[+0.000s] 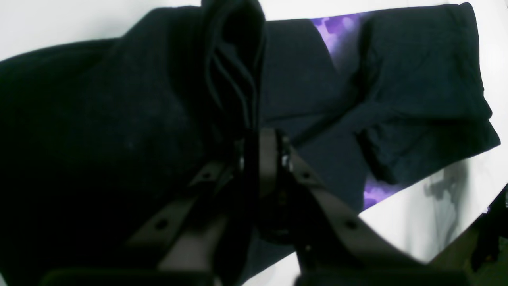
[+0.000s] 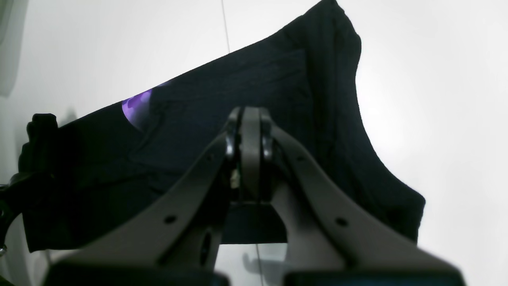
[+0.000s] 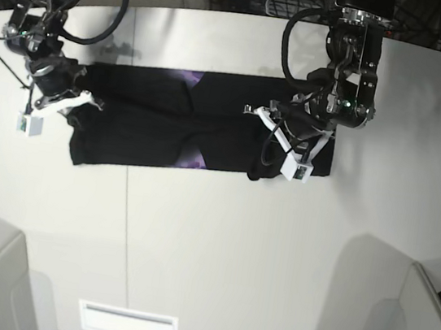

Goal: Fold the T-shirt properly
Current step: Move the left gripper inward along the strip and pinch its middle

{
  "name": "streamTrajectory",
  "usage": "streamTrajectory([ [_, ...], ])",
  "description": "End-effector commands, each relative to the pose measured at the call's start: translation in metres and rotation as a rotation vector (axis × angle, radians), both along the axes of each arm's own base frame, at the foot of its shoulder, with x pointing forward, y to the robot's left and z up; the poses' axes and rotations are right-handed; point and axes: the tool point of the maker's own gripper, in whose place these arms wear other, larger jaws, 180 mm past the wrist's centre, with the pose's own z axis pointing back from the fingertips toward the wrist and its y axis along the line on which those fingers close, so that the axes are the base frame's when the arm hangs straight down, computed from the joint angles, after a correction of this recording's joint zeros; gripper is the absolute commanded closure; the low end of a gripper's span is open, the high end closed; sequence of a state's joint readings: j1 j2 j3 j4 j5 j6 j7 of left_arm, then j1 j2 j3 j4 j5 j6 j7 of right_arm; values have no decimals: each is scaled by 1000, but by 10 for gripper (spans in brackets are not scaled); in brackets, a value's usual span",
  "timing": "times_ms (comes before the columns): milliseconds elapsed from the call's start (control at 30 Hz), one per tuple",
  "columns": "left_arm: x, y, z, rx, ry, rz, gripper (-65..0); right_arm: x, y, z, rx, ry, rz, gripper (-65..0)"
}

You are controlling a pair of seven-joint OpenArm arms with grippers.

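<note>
Left gripper [image 1: 262, 139] is pinching shut on a bunched ridge of the T-shirt [image 3: 200, 133], the folds rising above the jaws in the upper centre of its wrist frame. Right gripper [image 2: 250, 119] is fully closed too, but you cannot tell from its own view whether cloth is caught between the jaws or merely lying beyond them.

T-shirt is lying as a long dark band across the upper middle of the base frame on the white table [image 3: 217, 247], one arm at each end.

Risks, as judgement:
- You are holding several layers in the left pinch; if one layer is slipping out while you carry it over, the fold could be landing crooked.
- If the right end is not truly gripped or pinned, the whole band may be dragging toward the left arm instead of folding.
- The lifted cloth is hiding the far edge, so alignment is being done half blind.

Views: the left wrist camera is showing purple print [image 1: 337, 31] between overlapping panels and a rumpled right-hand flap; the base view is showing only the overall strip and both arms.
</note>
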State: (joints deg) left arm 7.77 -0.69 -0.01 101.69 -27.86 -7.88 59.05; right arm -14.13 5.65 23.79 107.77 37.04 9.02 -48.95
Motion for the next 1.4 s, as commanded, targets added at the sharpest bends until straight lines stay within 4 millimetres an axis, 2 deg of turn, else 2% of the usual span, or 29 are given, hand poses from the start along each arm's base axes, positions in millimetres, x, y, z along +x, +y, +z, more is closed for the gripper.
streamTrajectory([
  [0, 11, -8, 14, -26, -54, -5, 0, 8, -4, 13, -10, -51, -2, 0],
  [167, 8, -21, 14, -30, -51, -42, 0, 8, -4, 13, -10, -51, -2, 0],
  [1100, 7, -23, 14, -37, -50, -44, 0, 6, -4, 12, -10, -47, -2, 0],
  [1267, 7, -26, 15, -44, -50, -49, -204, 6, -4, 12, -10, -47, -2, 0],
  [1367, 2, -44, 17, -57, -50, -100, -301, 6, -3, 12, -8, -47, -2, 0],
])
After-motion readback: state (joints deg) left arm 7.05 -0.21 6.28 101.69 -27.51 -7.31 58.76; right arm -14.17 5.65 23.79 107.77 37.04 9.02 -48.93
